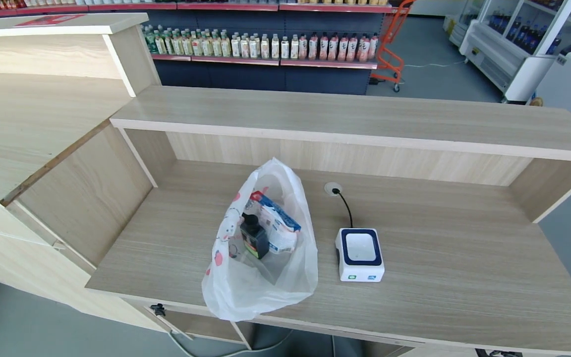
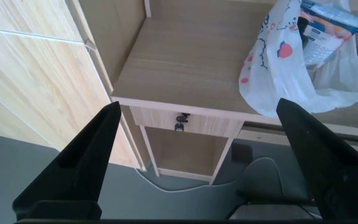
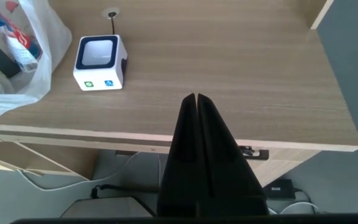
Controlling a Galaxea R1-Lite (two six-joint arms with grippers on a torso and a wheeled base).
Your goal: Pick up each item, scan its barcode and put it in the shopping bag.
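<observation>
Left hand (image 2: 199, 104) splayed, right hand (image 3: 195, 97) closed, near wooden counter (image 1: 464, 258); seemingly drink shelves (image 1: 265, 47) behind

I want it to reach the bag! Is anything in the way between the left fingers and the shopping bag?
Nothing visible. The left gripper, fingers open, hangs before the counter's front edge, and the bag sits at that edge. The scanner stands to the bag's right.

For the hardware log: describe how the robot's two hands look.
The black two-fingered left hand has matte, flat fingers that widen from blunt tips to broad bases. The black right hand has the same tapering matte fingers, with a thin seam between them. No markings or cables show on either.
</observation>
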